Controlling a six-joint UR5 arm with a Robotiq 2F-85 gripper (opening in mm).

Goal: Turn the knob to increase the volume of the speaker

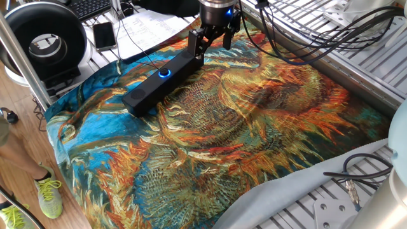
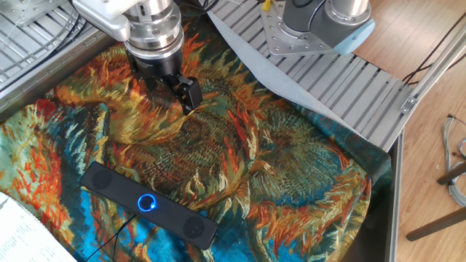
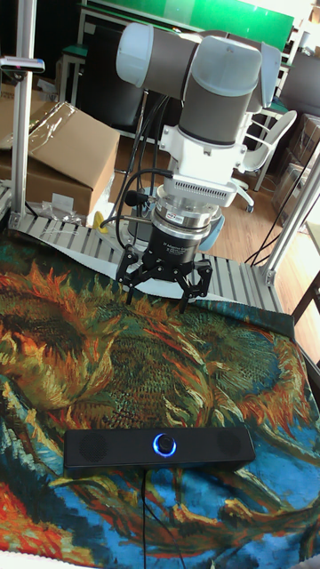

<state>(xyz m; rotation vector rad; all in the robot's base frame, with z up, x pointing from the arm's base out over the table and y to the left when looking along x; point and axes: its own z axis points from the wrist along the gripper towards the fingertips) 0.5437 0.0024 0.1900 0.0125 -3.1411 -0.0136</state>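
Over the sunflower cloth: hand wide open, apart from the speaker

Across the middle of every view a sunflower-print cloth (image 1: 267, 121) lies spread over the slatted metal counter (image 2: 342, 80). From the top of the tall fixed view the grey arm (image 3: 213, 80) reaches down. At its end the hand (image 3: 158, 298) hangs over the cloth in the upper middle of that frame. Its two fingers (image 3: 132, 277) are spread wide with nothing between them.

The speaker (image 3: 107, 449) lies flat on the cloth in the lower part of the same frame, with bare cloth between it and the hand. In the other fixed view it lies slantwise at lower left, well apart from the hand at upper left. The knob (image 3: 164, 444) sits midway along the speaker, ringed with blue light and untouched.
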